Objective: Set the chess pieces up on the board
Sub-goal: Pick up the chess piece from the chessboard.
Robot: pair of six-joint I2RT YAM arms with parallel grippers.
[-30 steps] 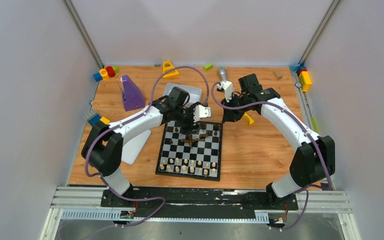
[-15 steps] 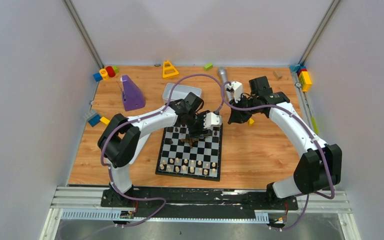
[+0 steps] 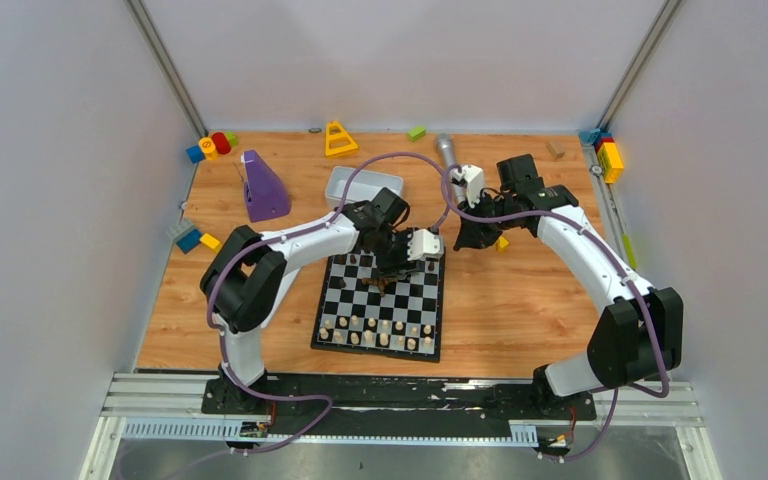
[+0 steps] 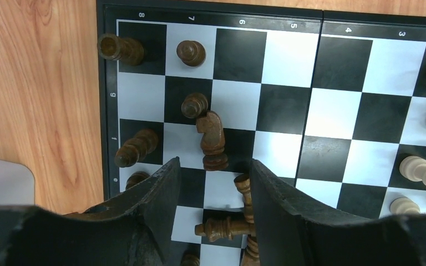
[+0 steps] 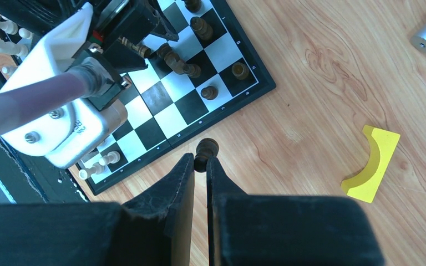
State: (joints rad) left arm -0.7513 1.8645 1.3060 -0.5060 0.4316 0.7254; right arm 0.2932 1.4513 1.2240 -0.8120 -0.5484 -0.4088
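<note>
Pinching a dark pawn (image 5: 207,147), right end effector (image 5: 199,162); left end effector (image 4: 215,169) spread over toppled dark pieces (image 4: 213,138)

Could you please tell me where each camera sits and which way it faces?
Top external: above and behind the arm bases, looking down on the board; left arm and right arm show.
Left wrist: above the board's dark end, looking down; the open left gripper shows.
Right wrist: beside the board's corner, looking down; the right gripper shows, shut on a dark piece.
Both wrist views share the toppled dark pieces.
</note>
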